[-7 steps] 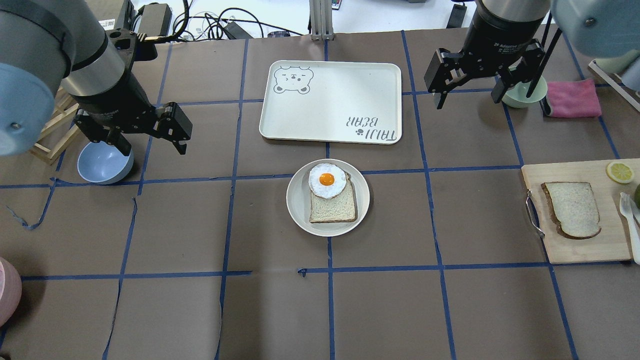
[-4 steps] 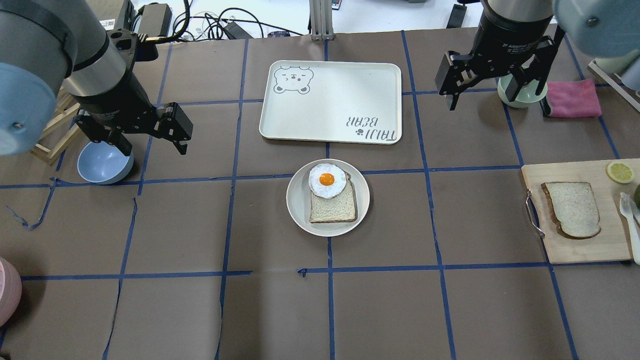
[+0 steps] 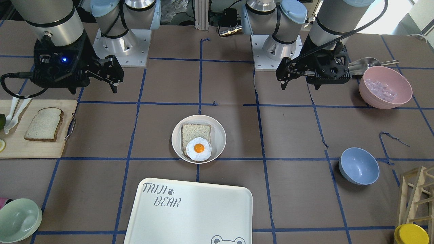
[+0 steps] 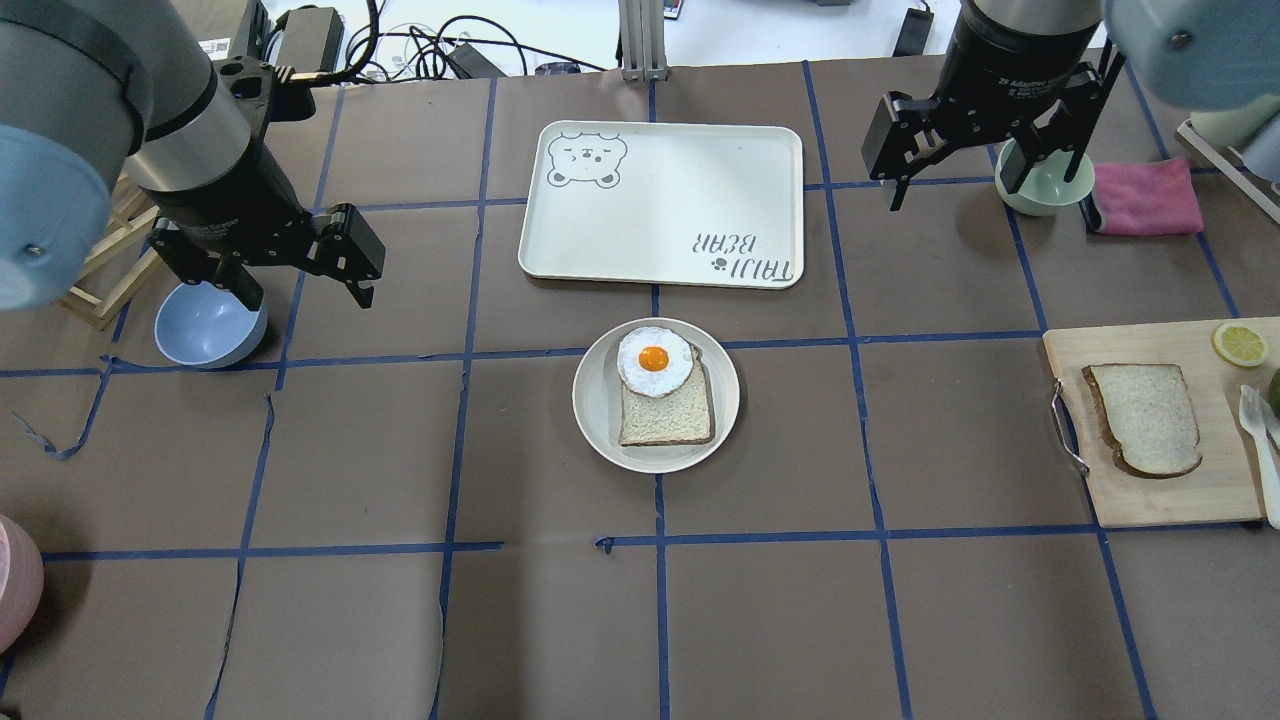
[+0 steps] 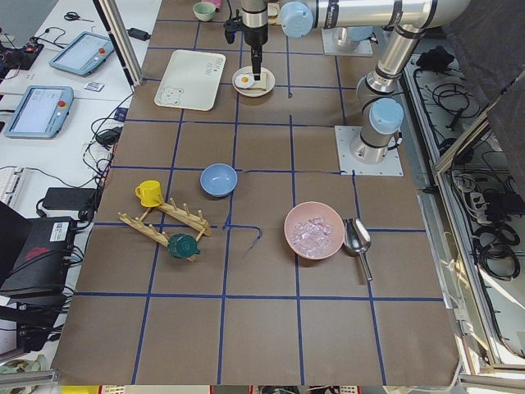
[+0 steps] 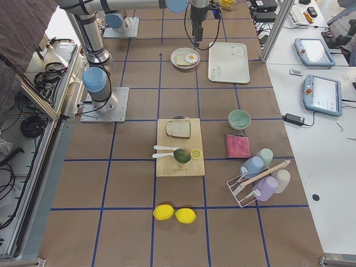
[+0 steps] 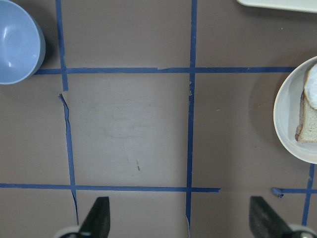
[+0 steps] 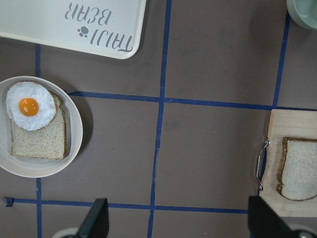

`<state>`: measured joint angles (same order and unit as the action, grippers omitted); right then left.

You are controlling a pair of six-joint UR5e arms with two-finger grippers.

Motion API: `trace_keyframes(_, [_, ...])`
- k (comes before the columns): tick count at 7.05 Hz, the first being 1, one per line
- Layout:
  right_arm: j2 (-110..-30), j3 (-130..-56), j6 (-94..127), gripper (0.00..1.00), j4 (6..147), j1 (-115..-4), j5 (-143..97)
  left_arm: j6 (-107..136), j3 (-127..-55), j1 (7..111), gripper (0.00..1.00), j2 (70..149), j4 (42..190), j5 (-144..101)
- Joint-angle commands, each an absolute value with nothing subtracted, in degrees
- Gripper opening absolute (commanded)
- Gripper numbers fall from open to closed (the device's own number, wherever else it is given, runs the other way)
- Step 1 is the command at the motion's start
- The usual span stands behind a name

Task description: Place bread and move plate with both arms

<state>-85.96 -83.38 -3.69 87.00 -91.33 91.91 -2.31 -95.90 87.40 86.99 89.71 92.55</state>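
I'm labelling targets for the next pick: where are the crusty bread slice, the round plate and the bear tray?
bread (image 4: 1144, 417), overhead view, middle of the slice.
plate (image 4: 596, 400), overhead view, bare left side inside the rim.
tray (image 4: 680, 190), overhead view, bare middle.

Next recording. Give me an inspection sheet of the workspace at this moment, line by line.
surface: brown paper table with a blue tape grid; tape torn in places.
job's things: bread lies on the cutting board, untouched; plate at centre holds the egg-topped slice.
clutter: tray, blue bowl, pink bowl, green bowl, pink cloth, lemon slice.
grippers: left gripper open, empty, high above the table; right gripper open, empty, high above the table.
cables: black cable along the left arm's wrist; tangle beyond the table's far edge.
surroundings: operator tablets beside the table.
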Motion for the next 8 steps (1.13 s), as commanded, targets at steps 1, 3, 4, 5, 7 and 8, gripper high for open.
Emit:
trace_keyframes(1, [-85.7, -84.0, -0.5, 1.0, 89.0, -91.4, 89.4, -2.4, -96.0, 87.4, 1.0, 87.0, 89.7, 92.5])
trace_keyframes(3, [-85.6, -84.8, 0.8, 1.0, 89.0, -91.5, 90.7, -2.3, -96.0, 87.4, 1.0, 86.9, 89.8, 92.5])
trace_keyframes(4, [-85.5, -85.2, 1.1, 1.0, 89.1, -91.4, 90.0, -2.4, -96.0, 87.4, 1.0, 86.9, 89.9, 92.5])
trace_keyframes(5, [-85.6, -85.3, 1.6, 1.0, 89.3, -91.4, 89.7, -2.4, -96.0, 87.4, 1.0, 87.0, 89.9, 92.5])
trace_keyframes(7, [-84.6, -86.0, 1.4, 1.0, 90.0, -91.4, 89.7, -2.3, -96.0, 87.4, 1.0, 86.9, 89.9, 92.5])
trace_keyframes(8, [-84.8, -85.7, 0.6, 1.0, 92.5, -91.4, 89.6, -2.4, -96.0, 87.4, 1.0, 86.9, 90.1, 92.6])
